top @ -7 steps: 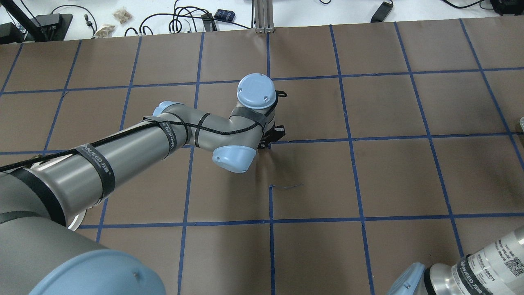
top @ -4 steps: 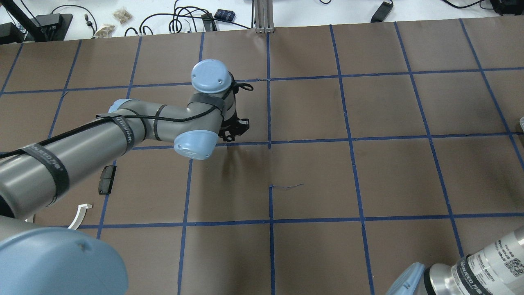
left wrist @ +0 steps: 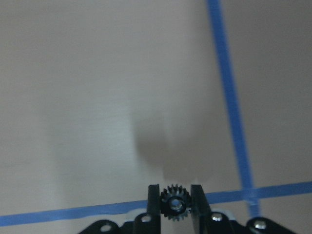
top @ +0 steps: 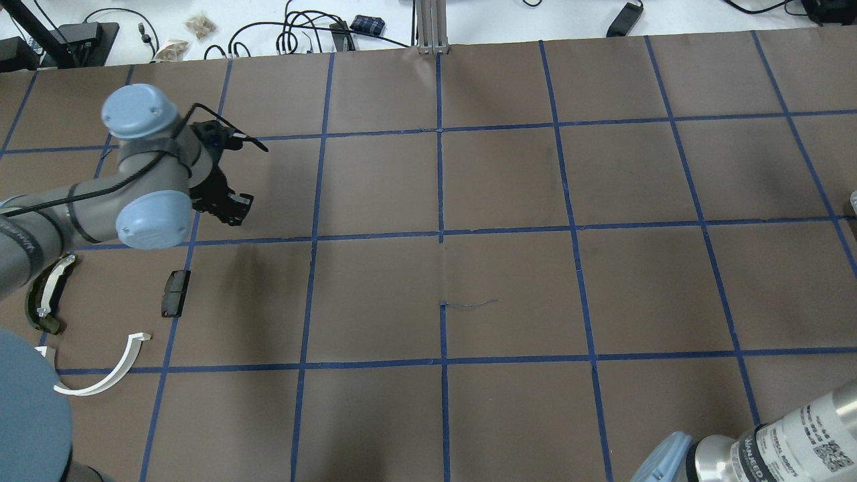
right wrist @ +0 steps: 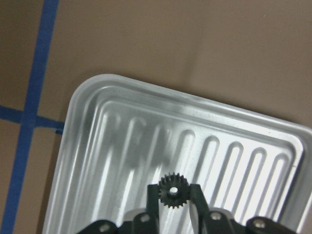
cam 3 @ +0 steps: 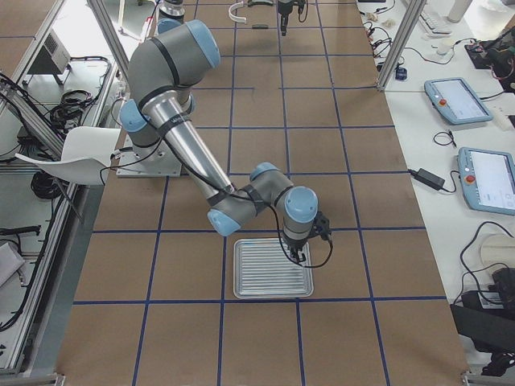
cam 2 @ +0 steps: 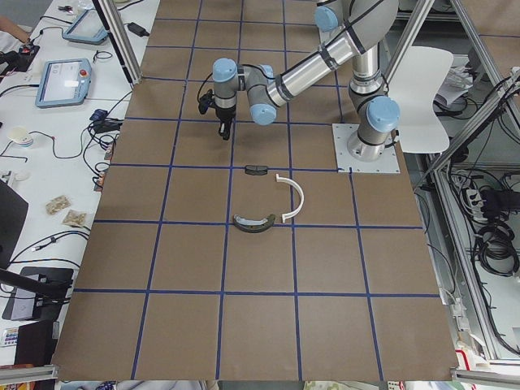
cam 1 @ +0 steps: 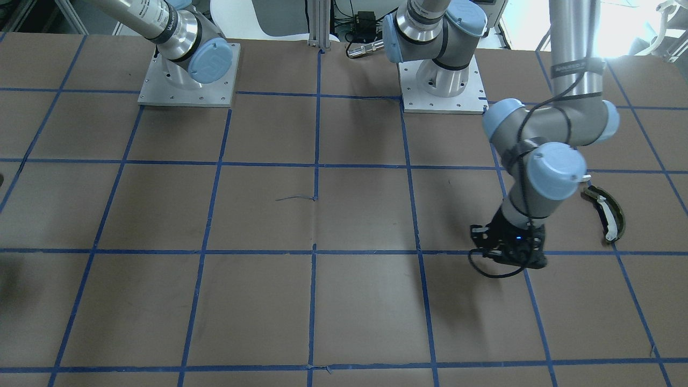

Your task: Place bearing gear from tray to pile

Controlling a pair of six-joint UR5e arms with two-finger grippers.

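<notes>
1 bearing gear [right wrist: 171, 191] hangs in right fingers [right wrist: 153, 199] above the tray [right wrist: 234, 156].

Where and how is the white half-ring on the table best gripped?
Probably grip the white half-ring at mid-arc from straight above, one finger inside the curve, one outside: it lies flat on the table and its band is thin.

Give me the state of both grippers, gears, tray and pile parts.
left gripper, shut on left gear.
left gear, clamped in the left gripper.
right gripper, shut on right gear, over the tray.
right gear, clamped in the right gripper.
tray, flat, no loose parts showing.
white half-ring, lying loose.
olive curved piece, lying loose.
black block, lying loose.
</notes>
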